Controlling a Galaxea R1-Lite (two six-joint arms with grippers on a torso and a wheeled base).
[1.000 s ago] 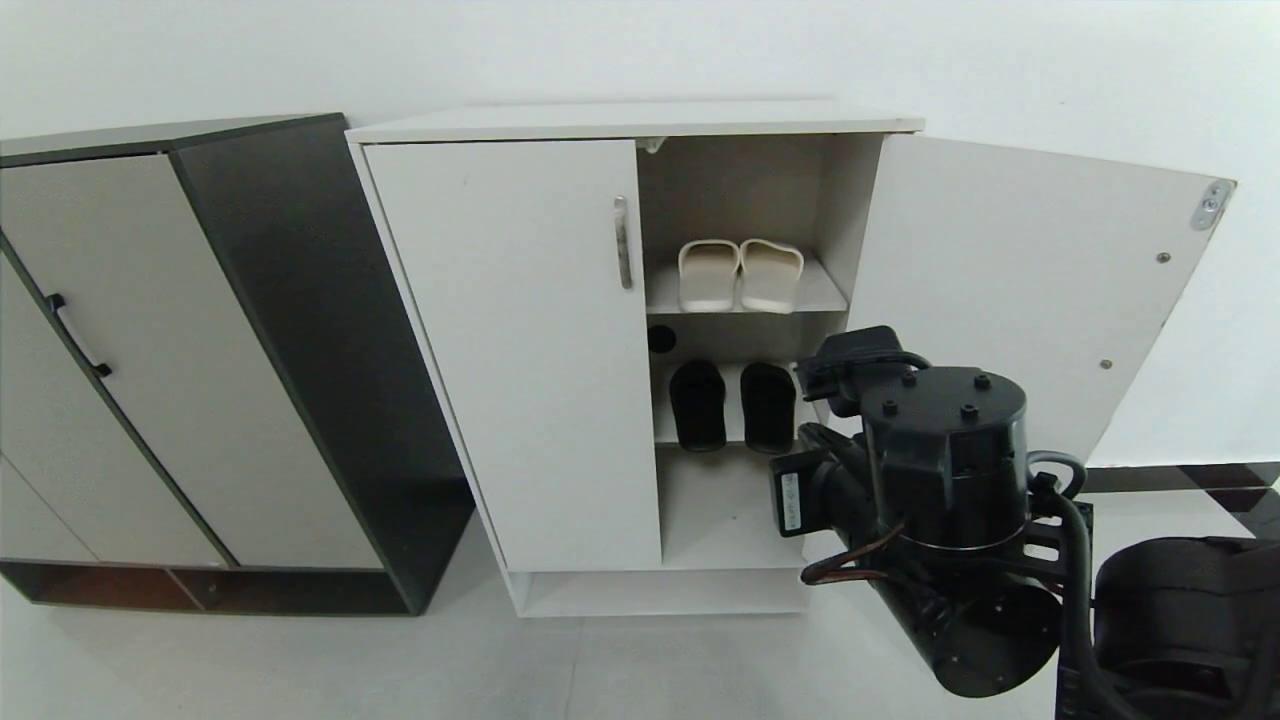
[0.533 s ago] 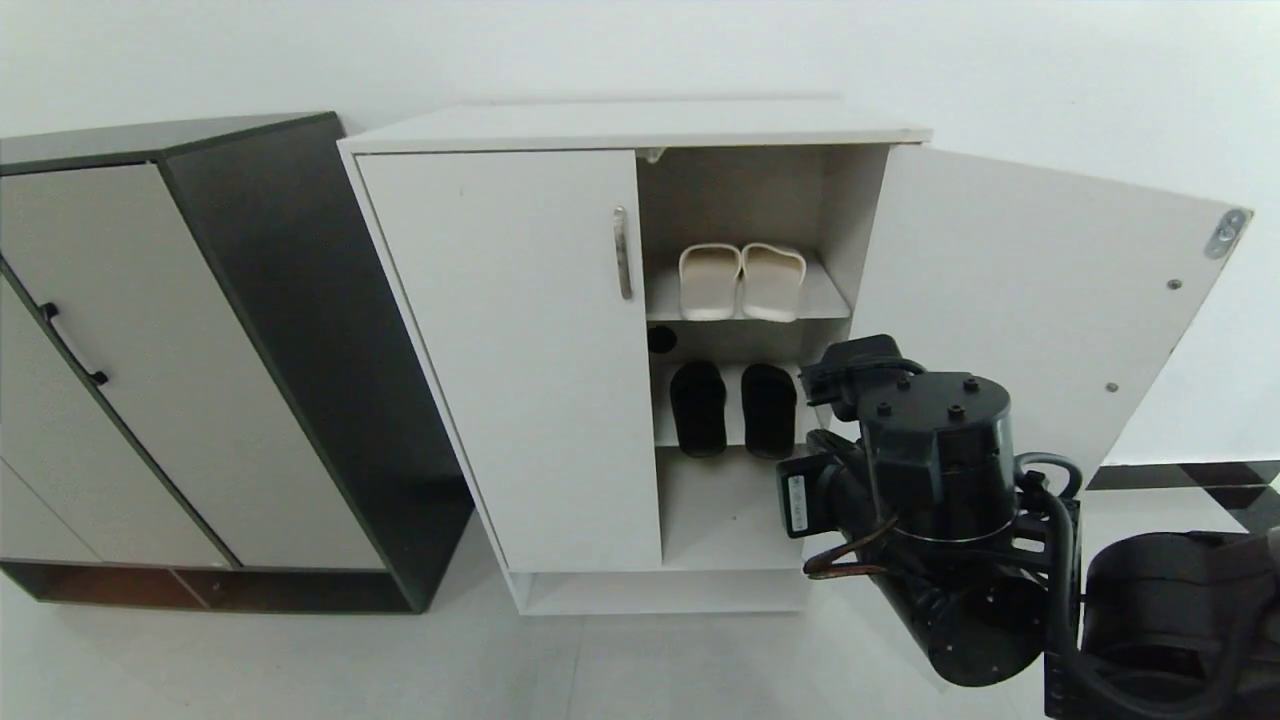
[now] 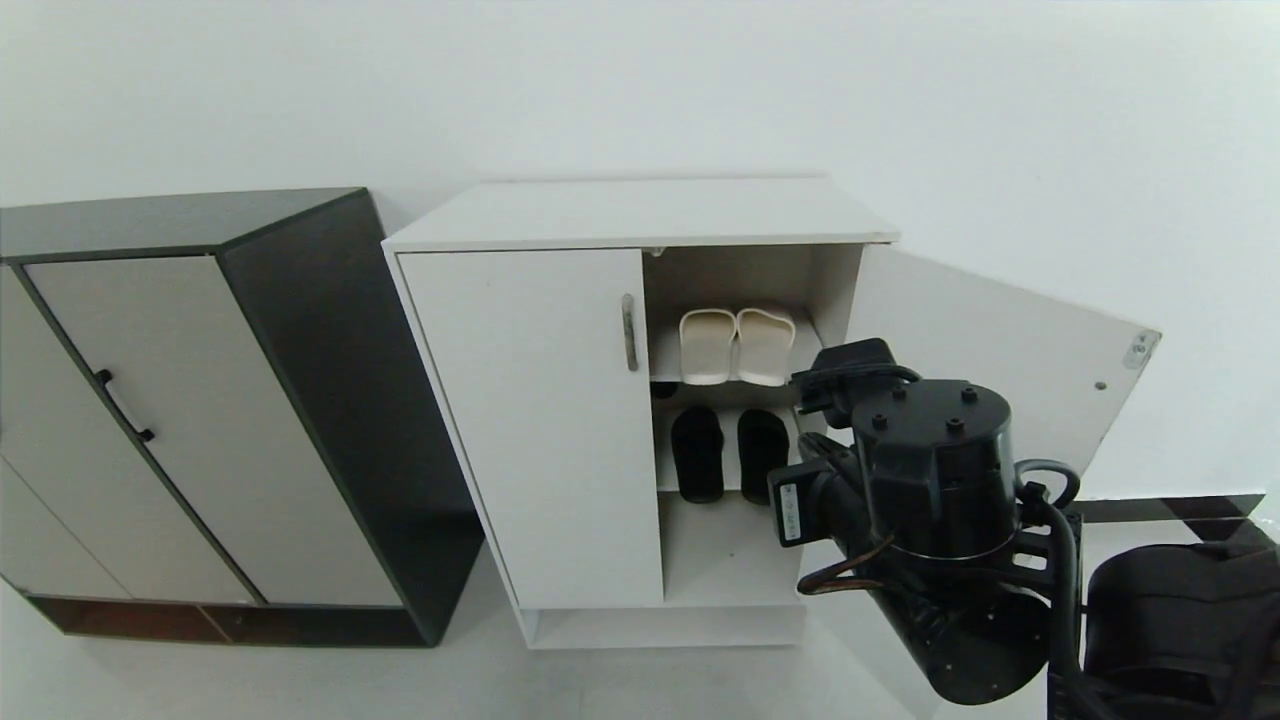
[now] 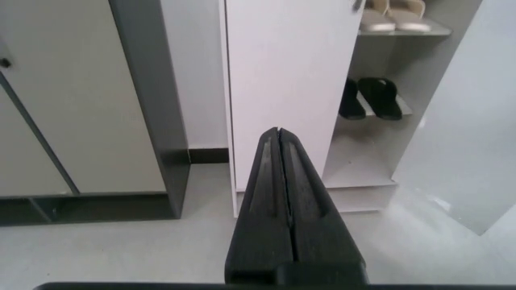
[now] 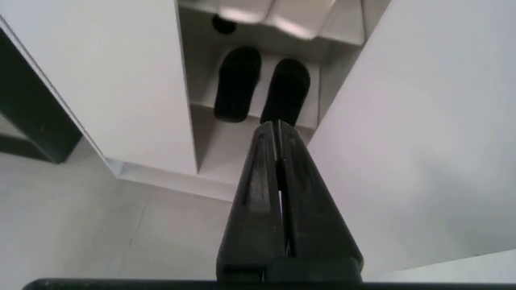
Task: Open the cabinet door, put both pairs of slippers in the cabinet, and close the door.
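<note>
White cabinet (image 3: 640, 215) is standing on the floor (image 3: 300, 680) against the wall. Its R door (image 3: 990, 370) is hanging wide open off the cabinet's right side. Its L door (image 3: 540, 430) is sitting shut, w/ a metal handle (image 3: 628, 333) running upright along its inner edge.

Both pairs are sitting inside the cabinet's open half. White slippers (image 3: 737, 345) are lying side by side on the upper shelf, touching each other. Black slippers (image 3: 728, 452) are lying side by side on the shelf just below, a bit apart.

Right arm (image 3: 930, 500) is hanging in front of the cabinet's open half, near the open door's lower edge. Right jaws are pressing fully together, gripping nothing, and pointing at the cabinet's lower part, just under the black pair. Left jaws are likewise pressing together w/ nothing between them. They are hanging over the floor in front of the cabinet and pointing at the shut L door's lower part.

A dark cabinet (image 3: 300, 400) is standing just beside the white cabinet's left side, doors shut.
</note>
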